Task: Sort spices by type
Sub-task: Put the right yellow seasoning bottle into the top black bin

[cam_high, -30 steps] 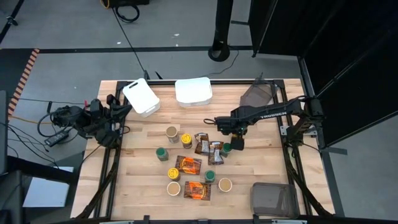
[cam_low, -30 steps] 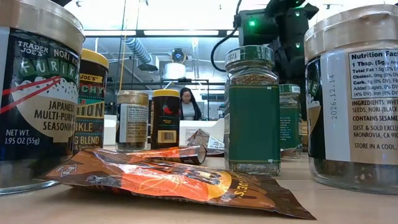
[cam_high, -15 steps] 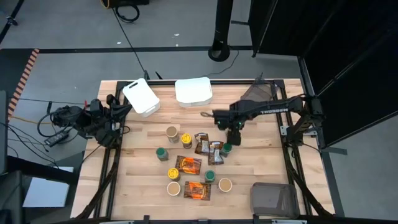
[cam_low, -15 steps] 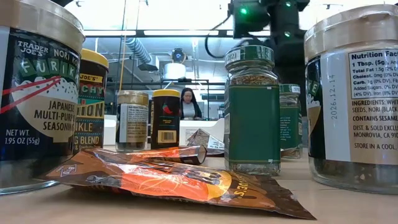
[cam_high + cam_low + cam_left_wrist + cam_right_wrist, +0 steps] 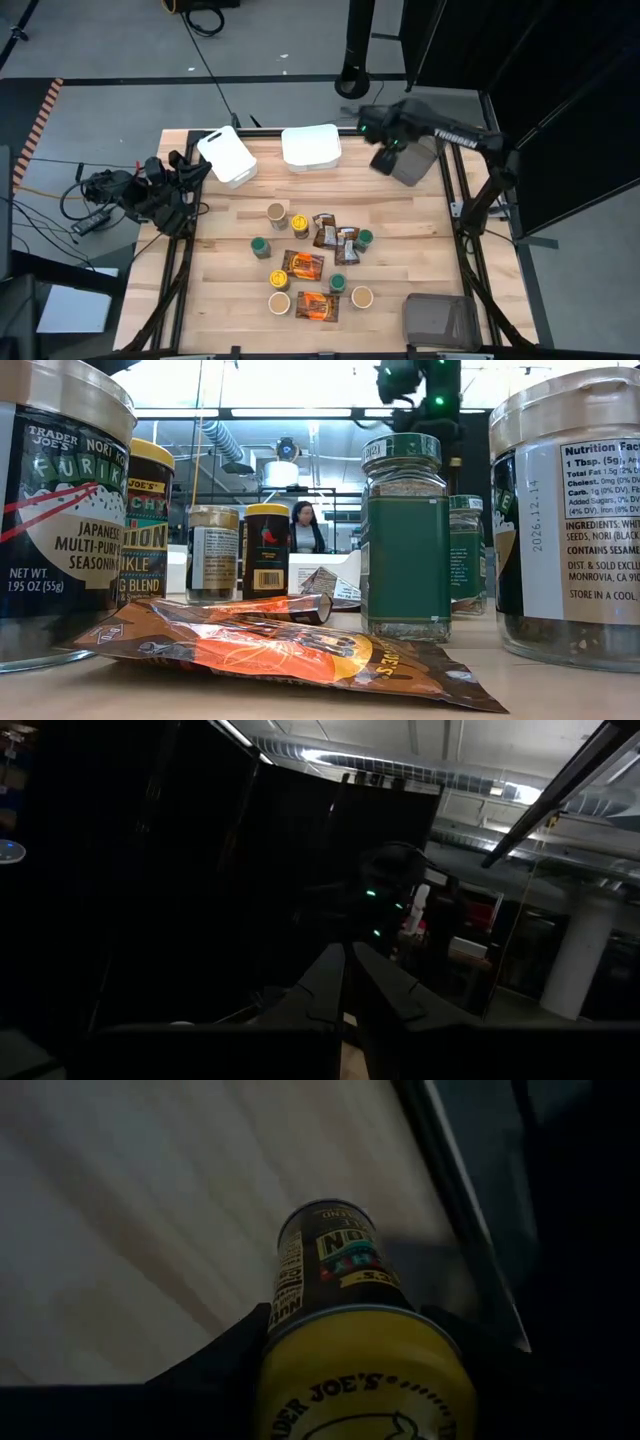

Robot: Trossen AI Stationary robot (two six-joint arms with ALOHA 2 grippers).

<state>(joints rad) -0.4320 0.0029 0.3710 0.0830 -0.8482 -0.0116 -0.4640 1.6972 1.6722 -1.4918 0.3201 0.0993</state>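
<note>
Sorting hardly begun, by the look. Right gripper (image 5: 388, 160) clamped on short round yellow-lidded glass jar (image 5: 335, 1320), up by grey-brown square bin (image 5: 420, 168) at far right corner. Other small jars (image 5: 260, 246) and flat orange foil packets (image 5: 302, 265) unsorted mid-counter (image 5: 420, 250). Left gripper (image 5: 347, 982) closed, parked at left edge.

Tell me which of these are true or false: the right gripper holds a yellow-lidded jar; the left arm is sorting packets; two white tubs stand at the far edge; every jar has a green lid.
1. The right gripper holds a yellow-lidded round jar. True.
2. The left gripper is sorting orange-and-brown foil packets. False: it waits shut at the table's left edge.
3. Two white square tubs stand at the far edge. True.
4. Every jar has a green lid. False: tan-lidded jars stand there too.
</note>
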